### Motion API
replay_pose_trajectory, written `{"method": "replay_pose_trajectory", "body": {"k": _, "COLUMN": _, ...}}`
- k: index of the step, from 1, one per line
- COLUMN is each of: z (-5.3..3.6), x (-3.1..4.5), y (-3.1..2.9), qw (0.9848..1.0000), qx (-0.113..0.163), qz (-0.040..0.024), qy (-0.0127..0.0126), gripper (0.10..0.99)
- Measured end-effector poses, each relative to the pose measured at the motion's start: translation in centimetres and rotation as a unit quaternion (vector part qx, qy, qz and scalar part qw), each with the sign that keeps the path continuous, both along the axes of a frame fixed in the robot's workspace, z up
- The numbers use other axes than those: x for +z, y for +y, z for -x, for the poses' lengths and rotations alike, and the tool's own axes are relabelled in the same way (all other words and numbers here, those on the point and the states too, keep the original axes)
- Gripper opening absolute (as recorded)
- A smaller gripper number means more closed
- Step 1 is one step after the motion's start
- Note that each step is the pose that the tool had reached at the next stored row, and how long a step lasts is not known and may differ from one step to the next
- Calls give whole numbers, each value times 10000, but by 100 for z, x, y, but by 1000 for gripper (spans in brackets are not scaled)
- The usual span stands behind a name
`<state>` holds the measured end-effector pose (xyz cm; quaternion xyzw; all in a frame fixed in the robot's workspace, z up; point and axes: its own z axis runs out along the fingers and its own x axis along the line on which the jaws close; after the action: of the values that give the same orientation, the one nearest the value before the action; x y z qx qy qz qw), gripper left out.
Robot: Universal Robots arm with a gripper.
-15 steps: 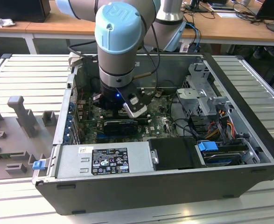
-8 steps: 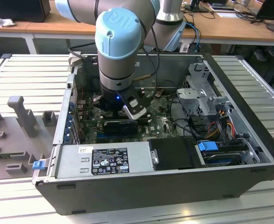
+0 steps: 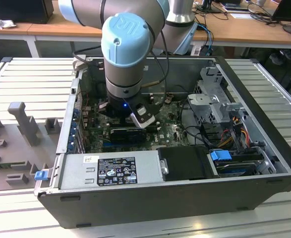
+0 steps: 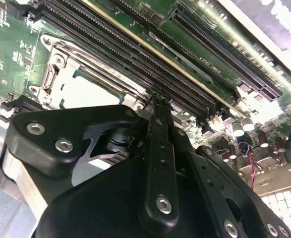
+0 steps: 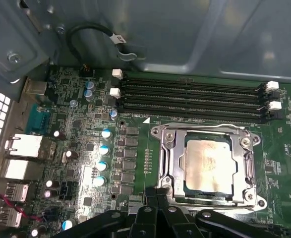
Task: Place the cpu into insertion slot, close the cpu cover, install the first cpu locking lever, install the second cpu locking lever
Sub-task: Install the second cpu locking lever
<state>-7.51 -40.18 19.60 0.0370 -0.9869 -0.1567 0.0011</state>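
With its jaws closed on nothing, the gripper (image 5: 157, 192) hangs just beside the insertion slot (image 5: 161, 148), where the cpu (image 5: 208, 162) lies seated under the lowered cpu cover (image 5: 245, 163) on the green board.

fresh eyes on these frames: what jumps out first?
The big grey and pale-blue robot arm reaching down into the open computer case on the slatted table in the exterior view. In the first wrist view, the cpu sits in the insertion slot with the cpu cover framing it, and the black gripper is right at the slot's edge.
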Motion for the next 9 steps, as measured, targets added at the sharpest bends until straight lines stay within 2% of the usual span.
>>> {"method": "replay_pose_trajectory", "body": {"k": 5, "z": 3, "x": -23, "y": 1, "qw": 10000, "qx": 1, "qz": -34, "qy": 1, "gripper": 106}}
{"method": "replay_pose_trajectory", "body": {"k": 9, "z": 13, "x": 14, "y": -39, "qw": 10000, "qx": 0, "qz": -36, "qy": 1, "gripper": 106}}
